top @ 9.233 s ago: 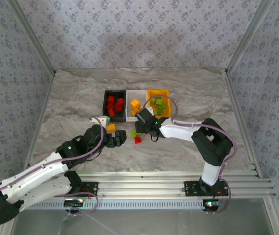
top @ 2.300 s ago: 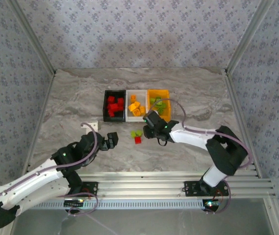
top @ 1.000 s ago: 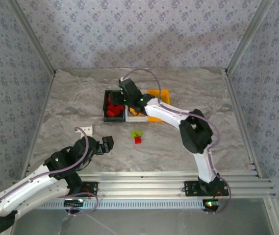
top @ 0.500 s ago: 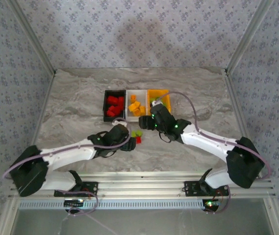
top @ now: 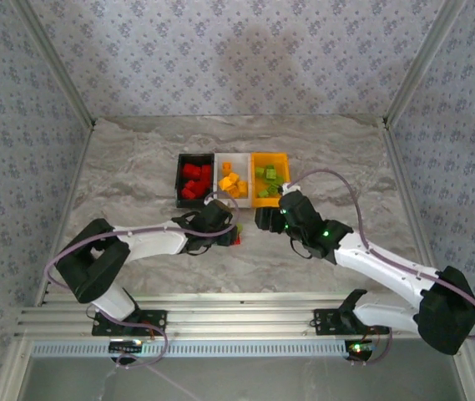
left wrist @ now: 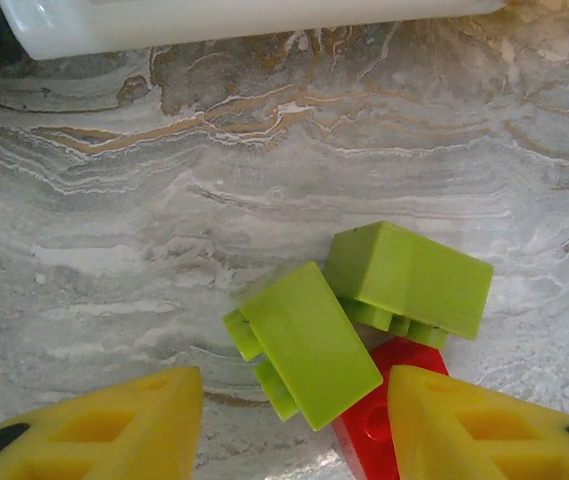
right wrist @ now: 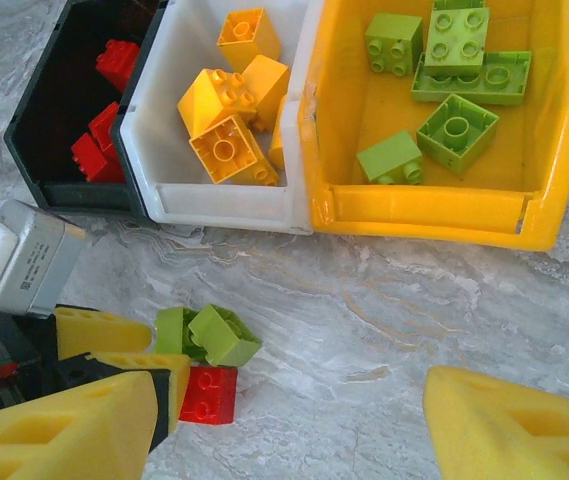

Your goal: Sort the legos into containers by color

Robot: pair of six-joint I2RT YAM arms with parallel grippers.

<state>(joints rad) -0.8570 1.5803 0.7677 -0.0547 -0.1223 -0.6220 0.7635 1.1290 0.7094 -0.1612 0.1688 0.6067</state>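
Top view: black bin (top: 195, 156), white bin (top: 234, 156) and orange-yellow bin (top: 270, 156) stand in a row, walls touching. Red bricks (top: 191, 180) are in the black one, orange-yellow bricks (top: 231, 182) in the white one, lime green bricks (top: 269, 175) in the orange-yellow one. Left gripper (top: 227, 232) is at a small loose cluster just in front of the white bin. Right gripper (top: 262, 219) is near the cluster's right side, in front of the orange-yellow bin.

Left wrist: two loose green bricks (left wrist: 309, 350) lie tilted and touching, with a loose red brick (left wrist: 379, 435) against them, on the marble table (left wrist: 114, 200). Yellow fingertips (left wrist: 104, 430) stand on either side of the cluster, jaws apart, gripping nothing. Left finger is clear of the bricks; cannot tell if the right finger touches the red one.

Right wrist: right gripper's pads (right wrist: 59, 430) are spread wide with bare table and the loose red brick showing between them. The loose cluster lies beside the left gripper's fingers, in front of the white bin.
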